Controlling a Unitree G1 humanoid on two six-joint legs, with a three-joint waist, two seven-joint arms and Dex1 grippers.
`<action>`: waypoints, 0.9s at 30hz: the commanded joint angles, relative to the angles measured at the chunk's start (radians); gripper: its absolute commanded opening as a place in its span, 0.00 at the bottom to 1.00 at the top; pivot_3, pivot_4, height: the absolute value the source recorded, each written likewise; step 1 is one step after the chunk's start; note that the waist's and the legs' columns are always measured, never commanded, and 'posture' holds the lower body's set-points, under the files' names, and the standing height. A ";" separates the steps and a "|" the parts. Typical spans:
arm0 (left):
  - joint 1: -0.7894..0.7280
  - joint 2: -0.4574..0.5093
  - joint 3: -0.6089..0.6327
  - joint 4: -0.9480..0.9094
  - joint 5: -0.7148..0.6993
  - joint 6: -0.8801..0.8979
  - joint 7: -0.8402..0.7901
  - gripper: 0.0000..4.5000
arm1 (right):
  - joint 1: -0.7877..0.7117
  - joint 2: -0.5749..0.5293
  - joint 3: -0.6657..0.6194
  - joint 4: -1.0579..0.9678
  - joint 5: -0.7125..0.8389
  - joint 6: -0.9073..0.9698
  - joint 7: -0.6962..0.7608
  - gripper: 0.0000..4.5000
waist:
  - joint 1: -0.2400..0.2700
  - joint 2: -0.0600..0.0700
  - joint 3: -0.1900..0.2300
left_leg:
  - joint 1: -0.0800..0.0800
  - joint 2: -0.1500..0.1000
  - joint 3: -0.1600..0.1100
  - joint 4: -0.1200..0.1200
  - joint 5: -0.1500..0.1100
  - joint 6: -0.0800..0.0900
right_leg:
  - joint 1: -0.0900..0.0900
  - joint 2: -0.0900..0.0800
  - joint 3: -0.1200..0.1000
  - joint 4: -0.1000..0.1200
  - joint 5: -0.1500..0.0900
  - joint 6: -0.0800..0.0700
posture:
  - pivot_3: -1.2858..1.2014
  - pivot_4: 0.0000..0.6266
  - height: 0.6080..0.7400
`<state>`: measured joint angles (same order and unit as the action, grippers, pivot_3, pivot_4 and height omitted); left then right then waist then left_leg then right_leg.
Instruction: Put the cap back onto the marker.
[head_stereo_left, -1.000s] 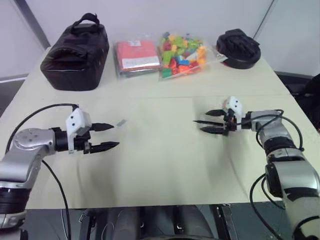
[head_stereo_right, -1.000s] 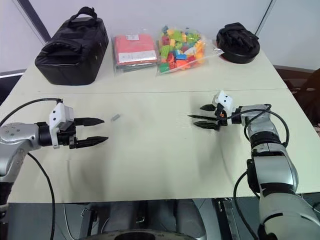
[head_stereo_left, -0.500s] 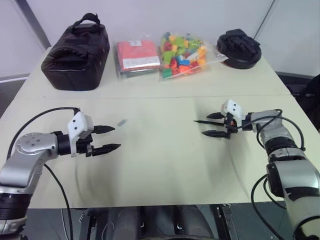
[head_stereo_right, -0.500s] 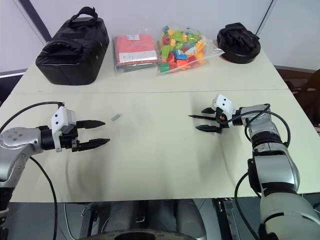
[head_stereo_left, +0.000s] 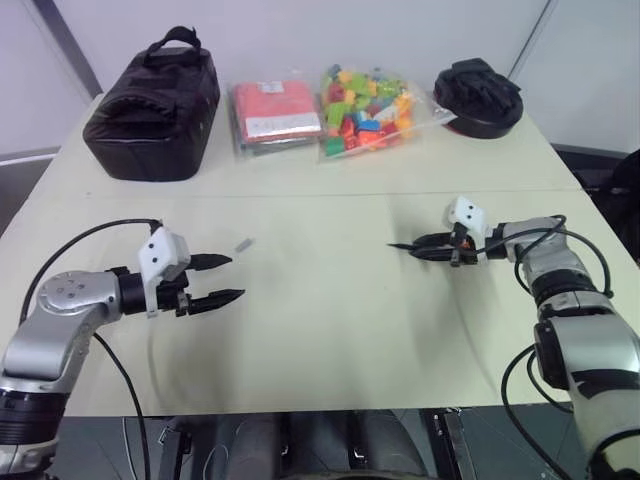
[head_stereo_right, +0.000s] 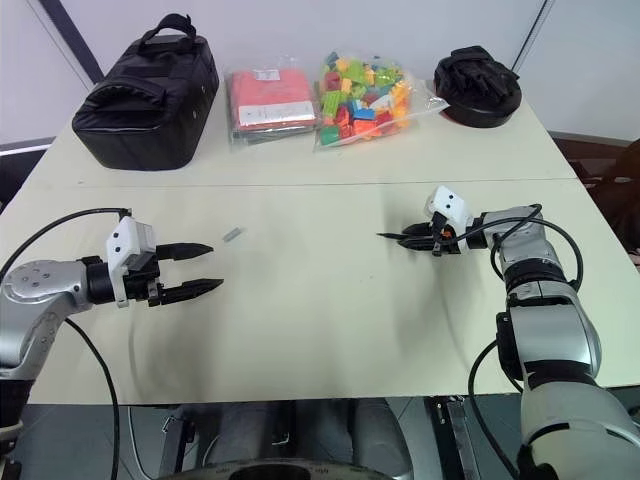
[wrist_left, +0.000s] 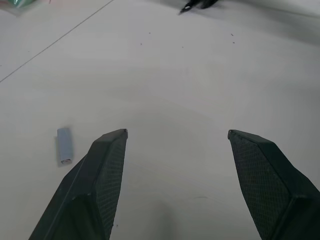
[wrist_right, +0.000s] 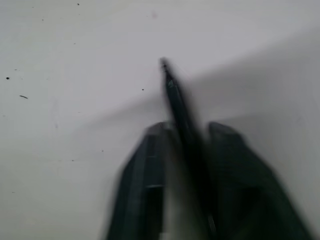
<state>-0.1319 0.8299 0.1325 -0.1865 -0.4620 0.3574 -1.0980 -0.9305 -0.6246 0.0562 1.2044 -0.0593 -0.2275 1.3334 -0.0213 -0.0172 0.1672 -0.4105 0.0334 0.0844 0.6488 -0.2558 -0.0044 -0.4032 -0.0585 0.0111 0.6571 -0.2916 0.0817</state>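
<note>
**Marker between the right claw's closing fingers, cap lying loose on the left**

Marker (head_stereo_right: 398, 237), a thin black pen with a pointed tip, sticks out of the right gripper (head_stereo_right: 425, 240), whose two black fingers are still closing around its barrel, tip aimed toward the table's middle. The tiny pale grey-blue tube-shaped cap (head_stereo_right: 232, 235) lies flat on the cream tabletop (head_stereo_right: 320, 320), just beyond the left gripper (head_stereo_right: 203, 268) and apart from it; that gripper's fingers stand wide apart, holding nothing. Between the two grippers runs a broad bare stretch of table. Along the far edge sit a black zipped bag (head_stereo_right: 145, 90), a red packet (head_stereo_right: 268, 100), a clear bag of coloured bricks (head_stereo_right: 365, 100) and a black round object (head_stereo_right: 477, 85), all well apart from both arms.
</note>
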 joint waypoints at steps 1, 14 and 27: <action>-0.007 -0.002 0.015 -0.020 -0.003 -0.016 0.006 0.75 | -0.021 0.009 0.003 0.010 -0.006 0.001 0.002 0.00 | 0.000 0.000 0.000 | 0.000 0.000 0.000 0.000 0.000 0.000 | 0.000 0.000 0.000 0.000 0.000 0.000 | 0.52 0.24 1.00; -0.089 0.061 0.081 0.277 0.104 -0.199 0.021 0.75 | -0.053 0.086 0.012 -0.328 0.069 0.165 0.066 0.00 | -0.028 0.001 0.000 | 0.001 0.000 0.000 0.000 0.001 -0.002 | -0.003 0.001 0.001 0.007 0.000 0.000 | 0.52 0.24 1.00; -0.334 -0.085 0.033 0.693 0.128 -0.292 -0.018 0.75 | 0.242 0.097 0.107 -0.945 0.108 0.471 -0.028 0.00 | 0.009 -0.001 0.000 | -0.001 -0.002 0.001 0.005 0.000 0.001 | -0.003 -0.004 -0.007 0.008 0.000 0.000 | 0.52 0.24 1.00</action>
<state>-0.4356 0.7456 0.1680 0.5009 -0.3399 0.0950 -1.1108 -0.6797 -0.5114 0.1788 0.3344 0.0201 0.2212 1.3146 -0.0123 -0.0184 0.1669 -0.4117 0.0316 0.0854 0.6541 -0.2561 -0.0038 -0.4063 -0.0625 0.0038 0.6654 -0.2913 0.0822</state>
